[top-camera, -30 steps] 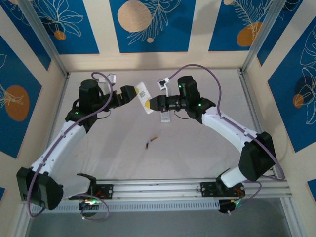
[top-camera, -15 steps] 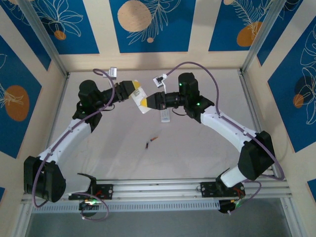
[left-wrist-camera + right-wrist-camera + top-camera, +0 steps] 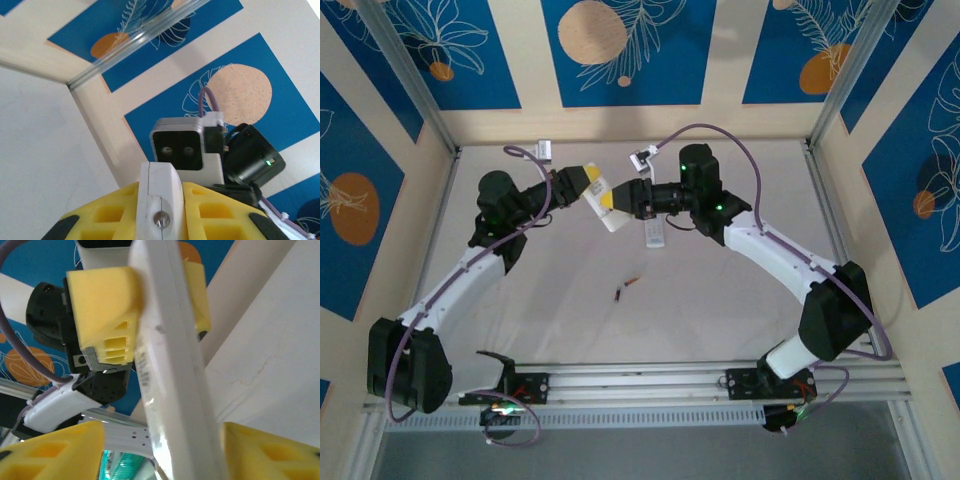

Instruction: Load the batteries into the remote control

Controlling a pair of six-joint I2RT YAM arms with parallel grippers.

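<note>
Blue leaf-print panels wall the cell, with a white tabletop (image 3: 720,310) below. We note the left hand (image 3: 590,182) pinching the remote (image 3: 170,370) by one end, pads pressed on both faces, in the air at the far middle. The right hand (image 3: 615,203) sits spread either side of the same remote, with a gap showing at its pad. The remote's long axis runs from one hand toward the other. Two batteries (image 3: 620,293) lie slantwise on the tabletop, well apart from both hands, toward the bases. We judge the unclamped right hand should close on the held remote again.
</note>
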